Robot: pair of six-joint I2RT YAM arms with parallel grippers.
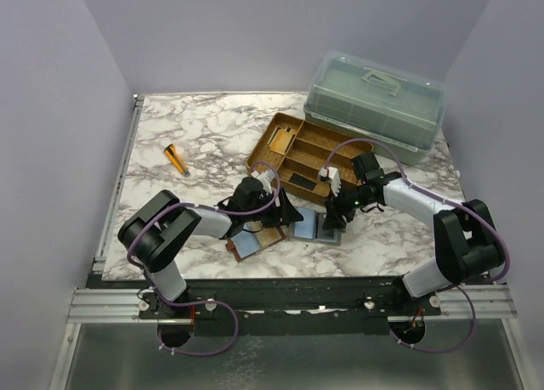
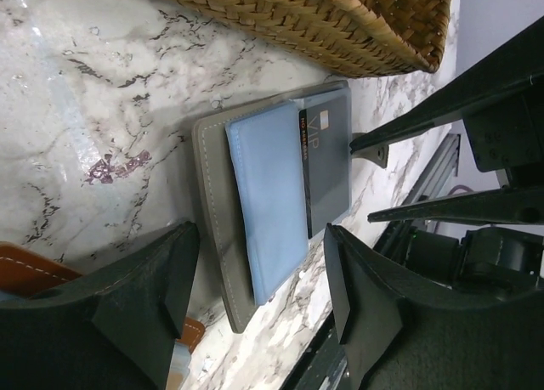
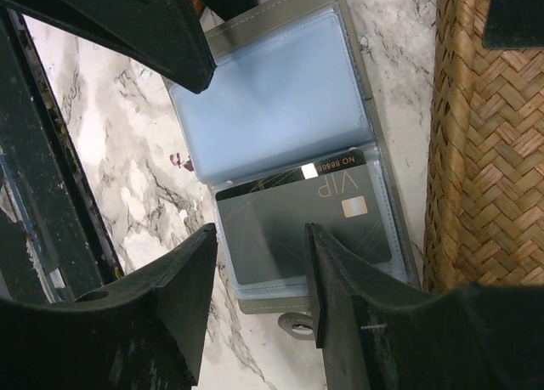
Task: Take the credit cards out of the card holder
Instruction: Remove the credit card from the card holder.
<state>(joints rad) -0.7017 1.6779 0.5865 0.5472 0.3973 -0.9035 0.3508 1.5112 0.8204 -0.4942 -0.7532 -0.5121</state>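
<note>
Both jaws parted, gripping nothing; card holder (image 1: 255, 241) between left jaws, inside gap.

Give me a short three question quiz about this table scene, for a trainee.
1. True or false: the dark VIP card lies loose on the table.
2. What lies alone near the table's left edge? A woven tray, B orange pen, C lidded box.
3. Fill in: the reddish-brown card holder lies on the grey folder's ____ side.
Key: 1 false, it sits in the folder's sleeve; 2 B; 3 left.
</note>
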